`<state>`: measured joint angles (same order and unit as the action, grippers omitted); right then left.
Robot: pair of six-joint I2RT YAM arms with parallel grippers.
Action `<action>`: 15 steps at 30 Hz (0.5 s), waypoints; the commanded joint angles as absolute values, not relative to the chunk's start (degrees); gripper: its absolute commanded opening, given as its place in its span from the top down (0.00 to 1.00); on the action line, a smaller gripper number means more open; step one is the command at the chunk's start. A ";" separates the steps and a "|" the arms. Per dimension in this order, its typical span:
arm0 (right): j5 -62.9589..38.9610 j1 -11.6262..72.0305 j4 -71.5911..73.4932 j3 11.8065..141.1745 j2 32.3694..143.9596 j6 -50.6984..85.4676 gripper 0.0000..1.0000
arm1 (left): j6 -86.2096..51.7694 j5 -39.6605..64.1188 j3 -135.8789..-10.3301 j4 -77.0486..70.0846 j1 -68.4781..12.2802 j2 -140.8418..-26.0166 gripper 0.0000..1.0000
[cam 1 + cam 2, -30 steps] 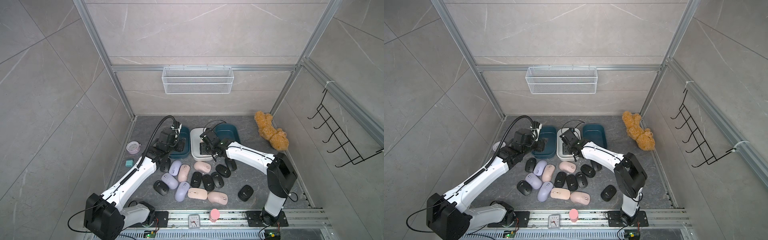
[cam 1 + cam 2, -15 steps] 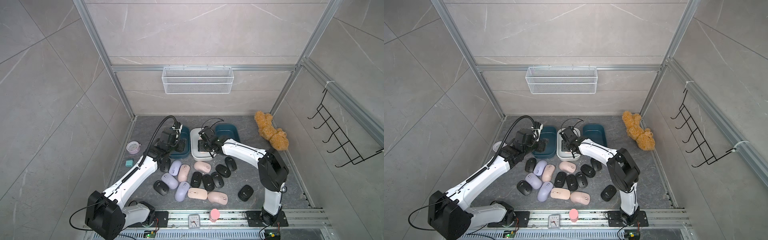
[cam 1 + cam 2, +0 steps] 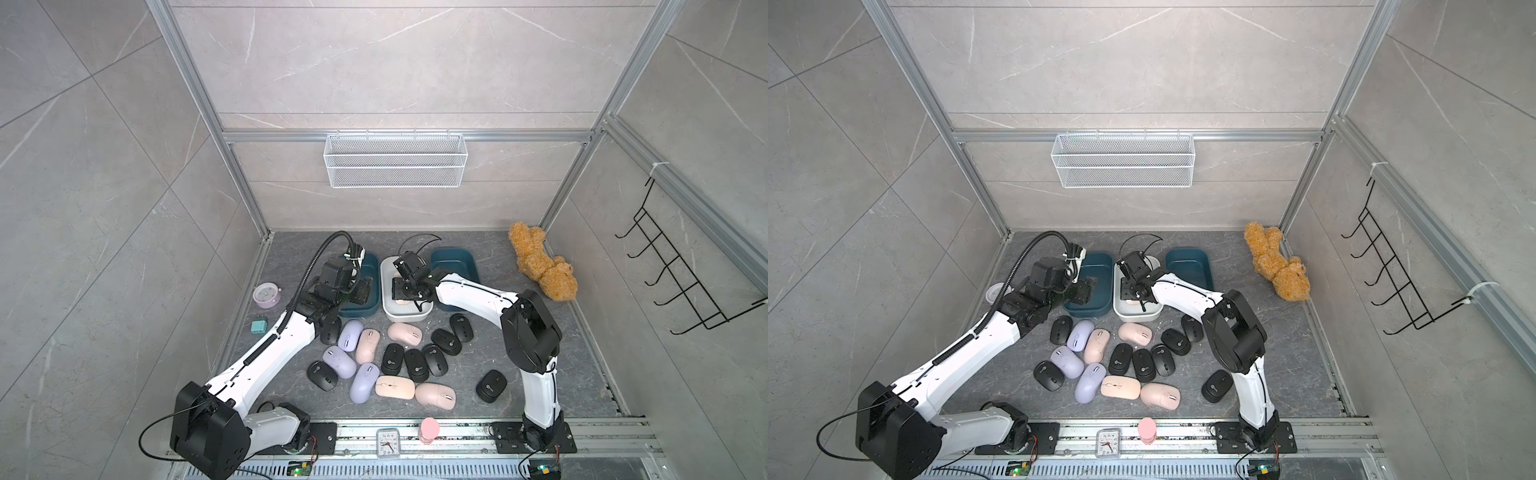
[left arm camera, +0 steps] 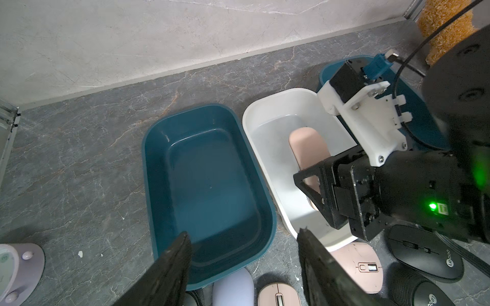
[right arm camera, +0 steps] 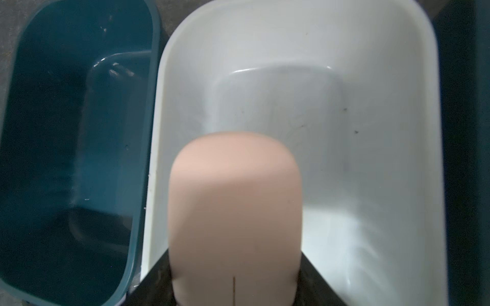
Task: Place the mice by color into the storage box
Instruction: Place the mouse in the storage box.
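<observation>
The pink mouse (image 5: pixel 234 212) sits clamped between my right gripper's (image 5: pixel 234 278) jaws, lengthwise, its rounded end sticking out past the fingertips. It hangs inside the white box (image 5: pixel 397 159), the middle one of three. I cannot tell whether its underside touches the floor of the box.

I judge this as the drop-off step for a pink one: the mouse is over the right place, and the sorting has barely begun. The next move calls for lowering until it rests, parting the jaws just enough to free it, then lifting straight up so that the fingers do not drag it against the wall.

My right arm reaches in from its base, forearm stretched towards the boxes, wrist bent so that the gripper points down into the white box (image 3: pixel 388 316).

My left gripper (image 4: pixel 244 235) hovers at the near end of the teal box (image 4: pixel 206 172) beside it, jaws moderately apart with nothing between them. The left arm is bent, its elbow raised out to the left. A lavender mouse (image 4: pixel 233 288) lies just below it, and the rest of the mice (image 3: pixel 392 359) are bunched on the table in front of the boxes.
</observation>
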<state>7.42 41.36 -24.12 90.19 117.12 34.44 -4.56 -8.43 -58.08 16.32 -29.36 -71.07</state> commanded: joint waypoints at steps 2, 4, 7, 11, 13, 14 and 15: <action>6.95 41.00 -24.43 92.52 119.38 34.05 0.46 | -4.56 -8.05 -58.44 15.03 -29.44 -69.92 0.34; 6.68 40.96 -24.61 93.17 120.17 34.06 0.46 | -4.41 -8.23 -58.34 15.03 -29.42 -69.87 0.34; 6.25 40.96 -25.04 94.28 121.40 34.07 0.46 | -4.32 -8.44 -58.26 15.03 -29.44 -69.79 0.34; 5.93 40.87 -25.20 95.33 122.96 34.06 0.46 | -4.11 -8.65 -58.22 15.03 -29.44 -69.57 0.34; 5.55 40.87 -25.57 95.86 123.72 34.21 0.46 | -3.97 -8.88 -58.17 15.03 -29.42 -69.52 0.34; 5.26 40.87 -25.66 96.06 124.02 34.37 0.46 | -3.94 -8.96 -58.21 15.01 -29.39 -69.53 0.34; 4.86 40.87 -25.66 96.26 124.40 34.64 0.46 | -3.94 -9.01 -58.25 15.00 -29.44 -69.52 0.34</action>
<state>5.74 41.10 -24.64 94.08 123.00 34.48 -4.51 -8.51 -58.08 16.32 -29.36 -71.07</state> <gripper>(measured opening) 0.599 0.661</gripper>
